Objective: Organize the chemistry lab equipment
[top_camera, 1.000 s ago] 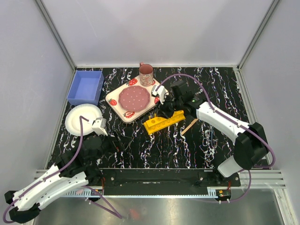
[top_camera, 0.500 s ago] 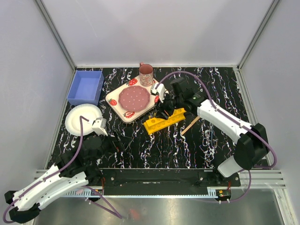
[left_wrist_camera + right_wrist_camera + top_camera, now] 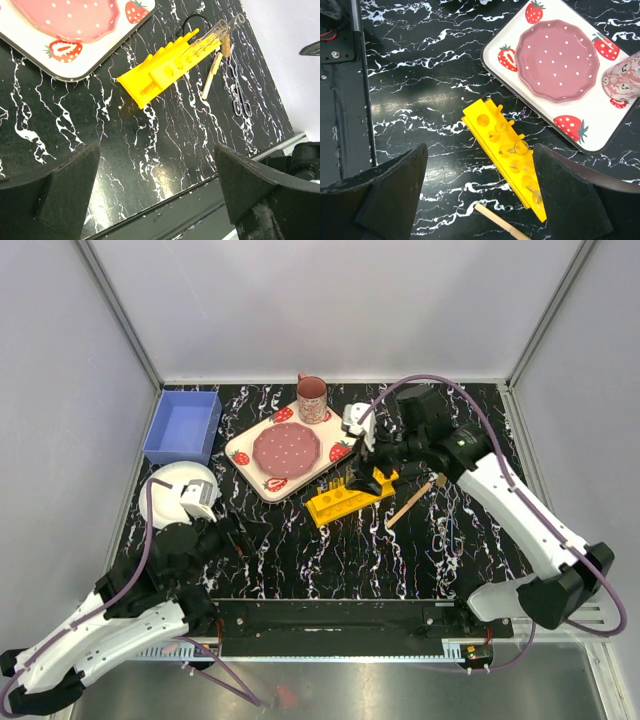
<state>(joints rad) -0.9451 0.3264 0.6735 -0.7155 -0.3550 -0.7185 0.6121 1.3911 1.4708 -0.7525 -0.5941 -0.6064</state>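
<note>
From above, the yellow plastic rack (image 3: 345,498) lies aslant at the middle of the black, white-veined table (image 3: 330,565), with bare marble toward 6 o'clock. The right gripper (image 3: 366,478) hangs over the rack's 2 o'clock end. The left gripper (image 3: 238,540) sits well apart at 8 o'clock, and a blue bin (image 3: 183,426) is at 10 o'clock.

In the left wrist view the blunt black fingers (image 3: 65,190) are spread wide and hold nothing. The ridged rack is at 12 o'clock, with clear tubes (image 3: 222,29) jutting out toward 1. The wooden-handled brush (image 3: 212,75) lies just beside it. Slim metal tools (image 3: 240,100) lie at 3, near the table edge.

In the right wrist view the jaws gape with nothing between them. Glassy tubes stand in several of the rack's round holes. The glossy strawberry plate (image 3: 555,60) is at 1 o'clock, with the mug (image 3: 625,80) at its edge.
</note>
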